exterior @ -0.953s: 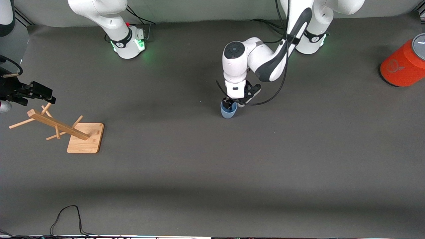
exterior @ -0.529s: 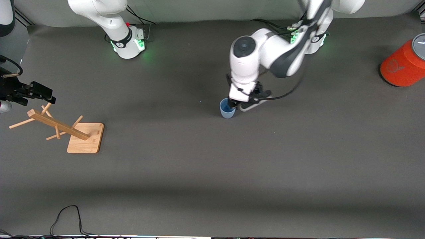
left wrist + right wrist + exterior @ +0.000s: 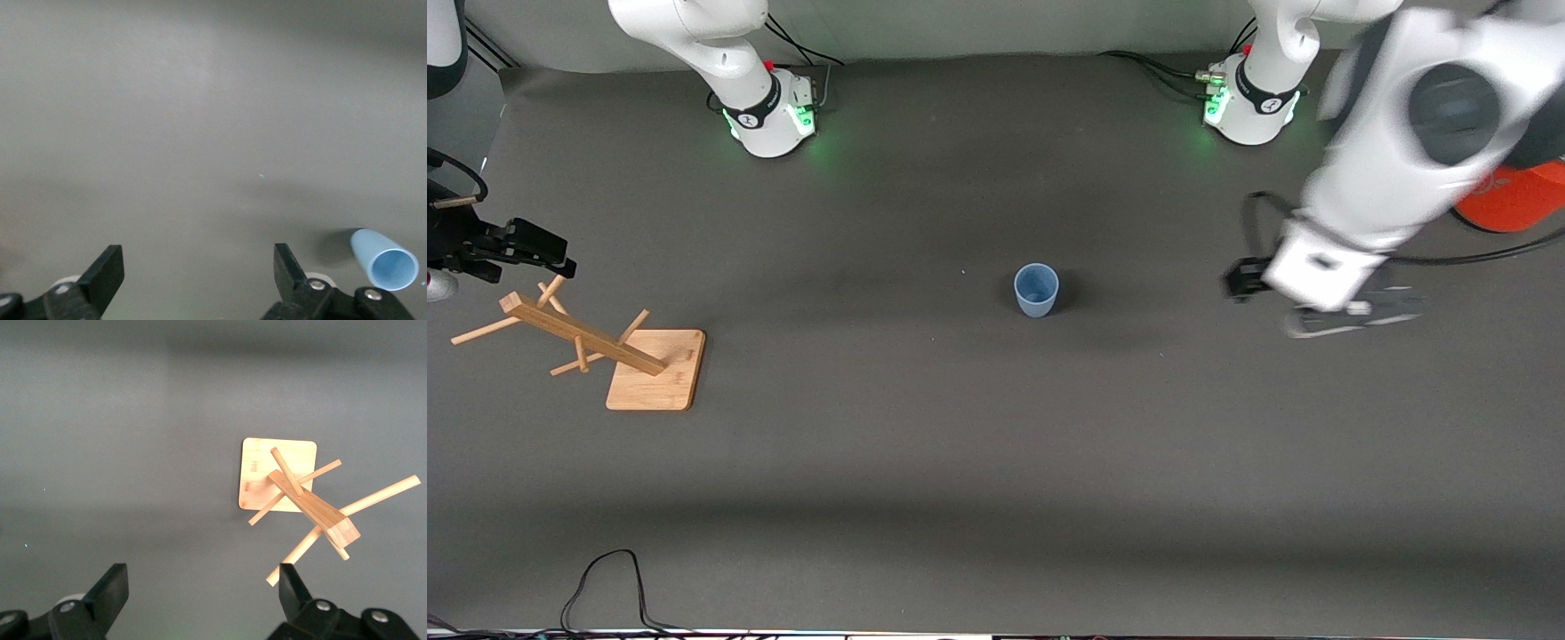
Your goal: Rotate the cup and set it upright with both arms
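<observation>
our left tool [image 3: 1249, 289] hangs in the air over bare table [image 3: 996, 462] toward the left arm's end, well apart from the cup [image 3: 1036, 290]. in the left wrist view its two fingers [image 3: 100, 280] stand wide apart with nothing between them, so it is released and empty. the same view shows the cup [image 3: 385, 259] off to one side, mouth open toward the camera.

our right tool [image 3: 538, 249] waits over the wooden peg rack [image 3: 596, 342] at the right arm's end of the table. its wrist view shows its fingers [image 3: 110, 593] spread apart too, empty, with the rack [image 3: 293, 487] below.

the cup stands alone near the middle of the table, mouth up and base down, touched by neither tool. it sits about level with the rack and nearer to the front camera than both arm bases. the orange cylinder [image 3: 1512, 200] stands at the left arm's end, partly hidden by the left arm.

we judge the uprighting step done: the cup rests on its own and looks steady. what is left seems to be clearing away. the next move calls for taking the left arm to a resting pose without sweeping into the orange cylinder close beside it, and for leaving the cup undisturbed.
</observation>
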Motion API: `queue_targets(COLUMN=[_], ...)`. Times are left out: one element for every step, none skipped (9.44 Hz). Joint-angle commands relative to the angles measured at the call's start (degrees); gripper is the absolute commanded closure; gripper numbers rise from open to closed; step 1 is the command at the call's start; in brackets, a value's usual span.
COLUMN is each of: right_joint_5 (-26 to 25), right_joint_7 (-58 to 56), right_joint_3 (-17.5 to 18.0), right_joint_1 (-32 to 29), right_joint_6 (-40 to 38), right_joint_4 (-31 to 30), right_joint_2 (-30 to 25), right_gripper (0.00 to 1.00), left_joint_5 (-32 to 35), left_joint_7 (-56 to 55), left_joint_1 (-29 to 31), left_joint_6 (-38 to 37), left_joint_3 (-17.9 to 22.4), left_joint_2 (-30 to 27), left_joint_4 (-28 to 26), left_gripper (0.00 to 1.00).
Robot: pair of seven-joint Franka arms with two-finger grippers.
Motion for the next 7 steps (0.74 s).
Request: queue_targets(right_joint_5=[-0.5,-0.5,-0.5,-0.5,-0.5,-0.5,-0.5], right_joint_7=[-1.2,-1.2,-1.2,-1.2,-1.2,-1.2,-1.2], right_joint_3=[0.1,0.1,0.1,0.1,0.1,0.1,0.1], right_joint_1=[-0.2,-0.2,-0.2,-0.2,-0.2,-0.2,-0.2], right_joint_6=[-0.5,-0.5,-0.5,-0.5,-0.5,-0.5,-0.5], right_joint_4=[0.6,0.6,0.6,0.6,0.6,0.6,0.5], right_joint_2=[-0.1,-0.1,-0.1,-0.1,-0.1,-0.1,-0.1], right_gripper=[0.0,0.0,0.0,0.0,0.0,0.0,0.0], left_joint_5=[-1.4,-1.9,-1.9,-1.9,-1.9,-1.9,-2.0], left_joint_7=[8.1,9.9,13.4,17.4,19.6,20.0,22.6], left_joint_1=[5.7,7.3,9.8,10.4,10.1,10.1,9.6], left_joint_6=[-1.2,-1.2,-2.5,-6.0,-8.5,-11.1,-12.0], left_joint_3=[-0.8,-0.6,-0.4,0.1,1.5,2.4,4.9], left_joint_2=[-3.8,-5.1,-7.0,-8.6,-9.9,-10.1,-10.2], left_joint_4=[-0.7,-0.9,-1.1,-1.5,-1.6,-1.0,-0.6], left_gripper=[0.0,0.0,0.0,0.0,0.0,0.0,0.0])
